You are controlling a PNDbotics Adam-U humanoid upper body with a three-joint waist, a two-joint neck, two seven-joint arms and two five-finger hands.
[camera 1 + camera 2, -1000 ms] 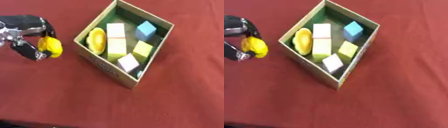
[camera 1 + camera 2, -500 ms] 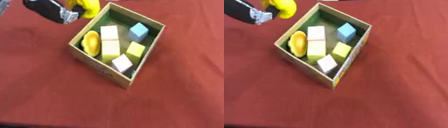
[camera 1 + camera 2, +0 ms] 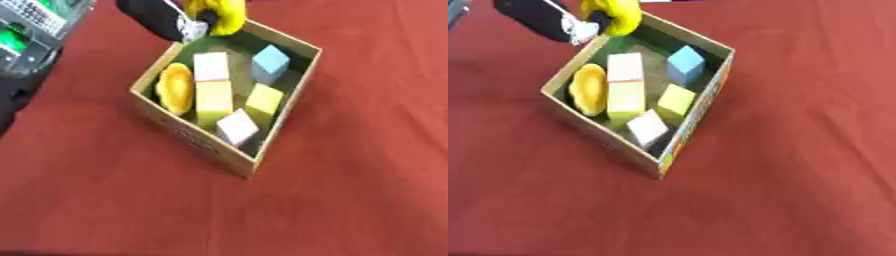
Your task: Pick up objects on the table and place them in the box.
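Both views: stereo pair in the head, angled down at the red table (image 3: pixel 350 200), mid range. Nearly identical framing; the right eye sits slightly over, so the cardboard box (image 3: pixel 698 110) lands further left there. Only the left eye catches more than the edge of the equipment (image 3: pixel 31 30) at top-left.

A red-cloth table (image 3: pixel 367 190) carries one open cardboard box (image 3: pixel 210 147).

A dark red cloth (image 3: pixel 350 190) covers the table, with grey equipment (image 3: pixel 31 25) at its far-left corner
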